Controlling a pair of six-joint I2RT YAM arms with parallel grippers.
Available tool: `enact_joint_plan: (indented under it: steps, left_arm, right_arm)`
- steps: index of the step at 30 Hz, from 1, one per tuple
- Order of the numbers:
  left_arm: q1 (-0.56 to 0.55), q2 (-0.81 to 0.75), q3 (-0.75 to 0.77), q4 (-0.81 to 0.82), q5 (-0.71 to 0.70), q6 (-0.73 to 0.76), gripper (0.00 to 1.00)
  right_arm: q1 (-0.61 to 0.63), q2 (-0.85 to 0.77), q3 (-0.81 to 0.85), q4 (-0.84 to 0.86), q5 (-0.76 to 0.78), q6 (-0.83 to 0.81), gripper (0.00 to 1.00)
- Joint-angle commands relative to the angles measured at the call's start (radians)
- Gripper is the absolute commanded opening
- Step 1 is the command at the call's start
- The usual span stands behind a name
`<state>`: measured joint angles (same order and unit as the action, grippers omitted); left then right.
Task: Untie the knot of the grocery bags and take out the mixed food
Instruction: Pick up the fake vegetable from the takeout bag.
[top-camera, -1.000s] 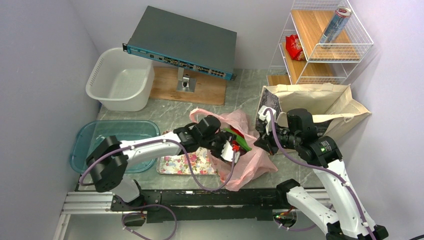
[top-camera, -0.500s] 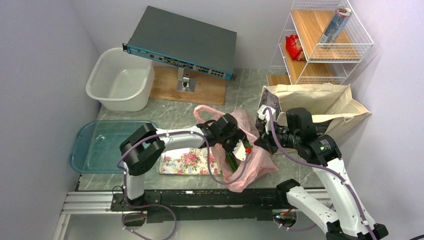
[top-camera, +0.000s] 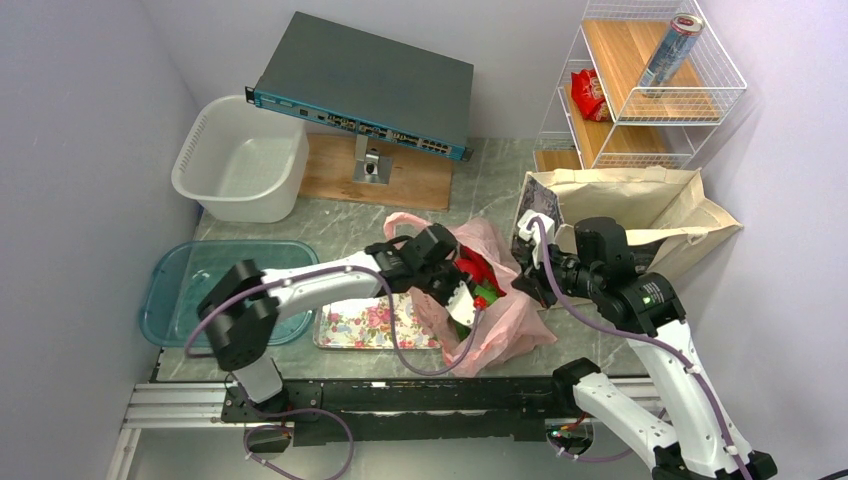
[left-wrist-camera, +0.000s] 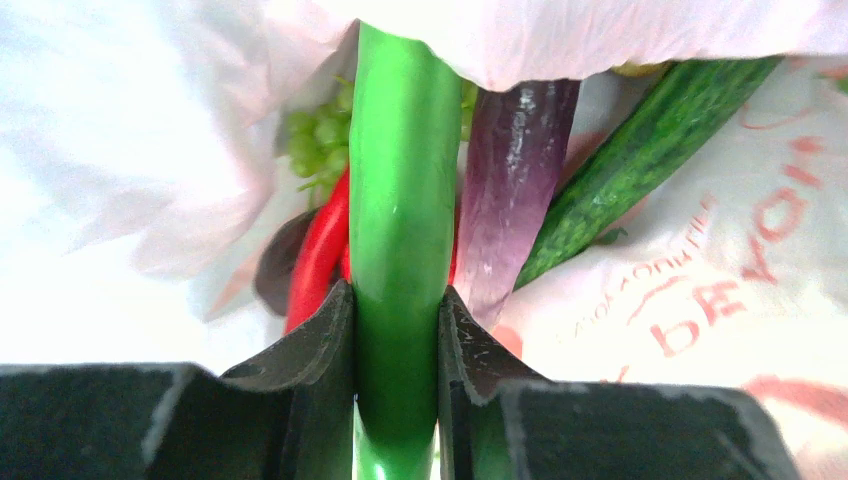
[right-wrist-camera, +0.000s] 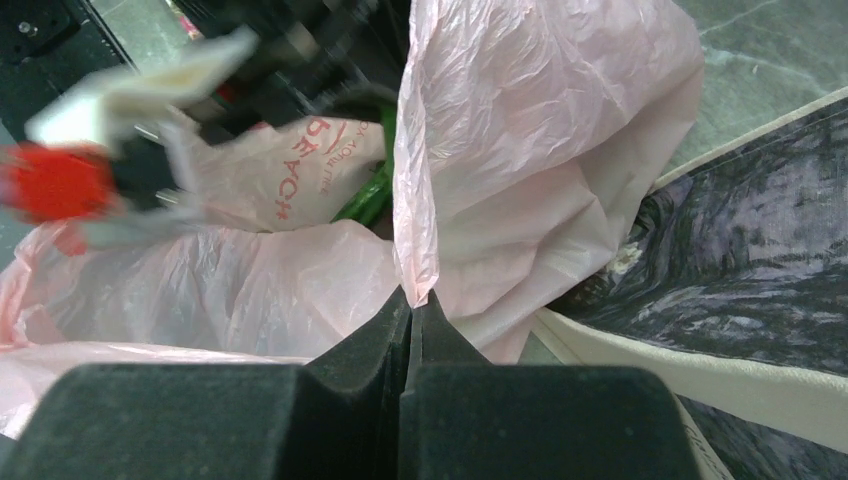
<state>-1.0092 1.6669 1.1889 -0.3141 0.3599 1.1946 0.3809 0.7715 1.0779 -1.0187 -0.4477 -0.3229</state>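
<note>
Compared with 1 second ago, the left gripper (left-wrist-camera: 397, 300) sits about as deep in the pink bag (top-camera: 505, 325). Its 2 fingers, then apart, now clamp a green pepper (left-wrist-camera: 395, 150) — smooth, glossy and long. Beside it lie a waxy purple eggplant (left-wrist-camera: 515, 170), a slim red pepper (left-wrist-camera: 322, 245) and green grapes (left-wrist-camera: 318, 135), all inside the thin, crinkled, translucent film. The left arm (top-camera: 310, 285) stretches low above the floral tray (top-camera: 365, 325), wrist angled into the bag's mouth. The right gripper (right-wrist-camera: 410, 305), unmoved, pinches a fold of the bag's rim — fingers pressed together on it, just beside the beige canvas tote (top-camera: 650, 205).
</note>
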Motion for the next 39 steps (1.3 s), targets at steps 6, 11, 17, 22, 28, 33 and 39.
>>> enact_joint_plan:
  steps: [6, 11, 17, 22, 28, 33, 39]
  left_arm:
    - [-0.003, -0.165, 0.216, -0.338, -0.004, -0.179, 0.00]
    - [-0.005, -0.186, 0.278, -0.542, -0.151, -0.243, 0.00]
    - [-0.029, -0.213, 0.210, -0.653, -0.480, -0.279, 0.00]
    - [-0.031, -0.250, 0.272, -0.727, -0.530, -0.362, 0.00]
    - [-0.053, -0.284, 0.328, -0.927, -0.662, -0.445, 0.00]
    - [0.029, -0.488, 0.471, -1.014, -0.224, -0.512, 0.00]
    - [0.317, -0.664, 0.537, -0.948, -0.064, -0.628, 0.00]
  right_arm:
    - [0.000, -0.021, -0.015, 0.062, 0.030, -0.004, 0.00]
    - [-0.001, -0.026, -0.005, 0.063, 0.031, -0.007, 0.00]
    - [-0.001, -0.034, 0.005, 0.065, 0.027, -0.014, 0.00]
    - [-0.002, -0.029, -0.002, 0.068, 0.027, -0.036, 0.00]
    - [-0.001, -0.034, -0.006, 0.067, 0.030, -0.048, 0.00]
    - [-0.002, -0.032, -0.015, 0.076, 0.031, -0.048, 0.00]
    - [-0.001, -0.028, -0.008, 0.070, 0.030, -0.045, 0.00]
